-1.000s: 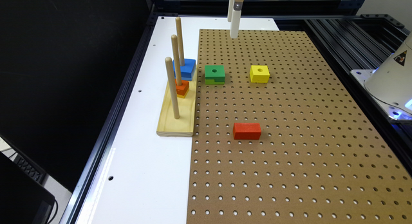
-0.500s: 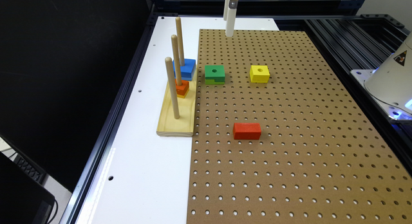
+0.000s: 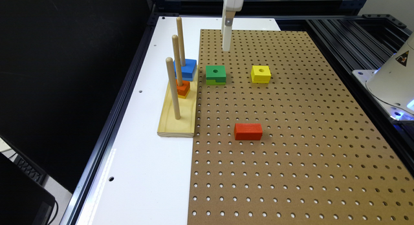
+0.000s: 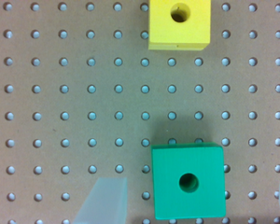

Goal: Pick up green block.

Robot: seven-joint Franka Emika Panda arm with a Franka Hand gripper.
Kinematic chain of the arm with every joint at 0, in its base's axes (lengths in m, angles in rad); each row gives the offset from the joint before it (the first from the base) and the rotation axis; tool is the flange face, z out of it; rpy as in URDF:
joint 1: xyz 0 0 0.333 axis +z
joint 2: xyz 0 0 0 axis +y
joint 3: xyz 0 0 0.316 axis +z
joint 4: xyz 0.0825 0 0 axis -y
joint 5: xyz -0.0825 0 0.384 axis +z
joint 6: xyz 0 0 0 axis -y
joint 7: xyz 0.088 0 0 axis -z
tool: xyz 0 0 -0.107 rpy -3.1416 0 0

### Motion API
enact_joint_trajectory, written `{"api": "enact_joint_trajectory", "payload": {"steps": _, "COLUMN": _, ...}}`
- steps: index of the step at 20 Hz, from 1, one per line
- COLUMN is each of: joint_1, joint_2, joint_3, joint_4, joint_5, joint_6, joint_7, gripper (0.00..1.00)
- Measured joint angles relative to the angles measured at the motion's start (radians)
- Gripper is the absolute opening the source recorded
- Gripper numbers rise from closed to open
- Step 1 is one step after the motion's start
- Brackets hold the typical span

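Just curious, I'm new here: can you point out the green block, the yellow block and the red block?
green block [image 3: 215,71]: exterior view, its top face.
yellow block [image 3: 260,71]: exterior view, its top face.
red block [image 3: 248,131]: exterior view, its front edge.

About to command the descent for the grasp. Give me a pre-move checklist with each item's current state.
1. Target found: the small square green block with a round centre hole lies flat on a lime-green block. Ok.
2. Tool open: in the wrist view two pale fingertips stand wide apart, wider than the block. Ok.
3. Block centred between the fingers: it sits nearer one fingertip in the wrist view. Not ok.
4. Tool height: well above the block, nothing held. Ok.
5. Clearance: the yellow holed block stands apart; the wooden peg stand lies close beside the green block. Cannot tell.
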Motion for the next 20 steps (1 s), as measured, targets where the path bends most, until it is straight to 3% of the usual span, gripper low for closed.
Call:
{"api": "enact_joint_trajectory", "payload": {"steps": 5, "joint_1": 0.000, "joint_2": 0.009, "joint_3": 0.000, "joint_4": 0.001, "joint_5": -0.0001, "joint_6": 0.003, "joint_7": 0.000, "gripper": 1.00}}
{"api": "enact_joint_trajectory", "payload": {"steps": 12, "joint_1": -0.001, "joint_2": 0.089, "joint_3": -0.001, "joint_4": 0.002, "joint_5": -0.0061, "joint_6": 0.077, "joint_7": 0.000, "gripper": 1.00}}
{"api": "enact_joint_trajectory", "payload": {"steps": 20, "joint_1": -0.001, "joint_2": 0.092, "joint_3": -0.002, "joint_4": 0.002, "joint_5": -0.0110, "joint_6": 0.080, "joint_7": 0.000, "gripper": 1.00}}
